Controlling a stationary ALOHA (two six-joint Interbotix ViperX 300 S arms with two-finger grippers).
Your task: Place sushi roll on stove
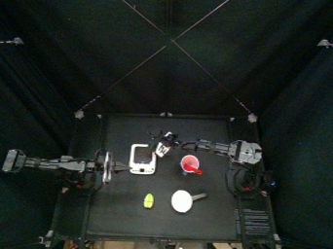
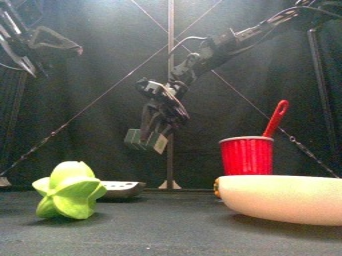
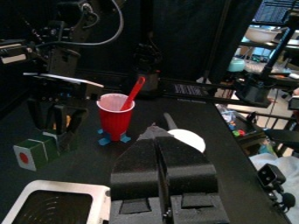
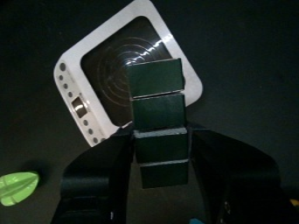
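Black curtains close in the small table. At the top view's middle, the right gripper (image 1: 164,148) hangs just beside the stove (image 1: 140,159), jaws clamped on the sushi roll (image 4: 156,114). In its wrist view the stove (image 4: 131,79) lies directly beneath, probably so the roll can drop on it. The left gripper (image 3: 165,171), jaws closed and empty, rests at left.
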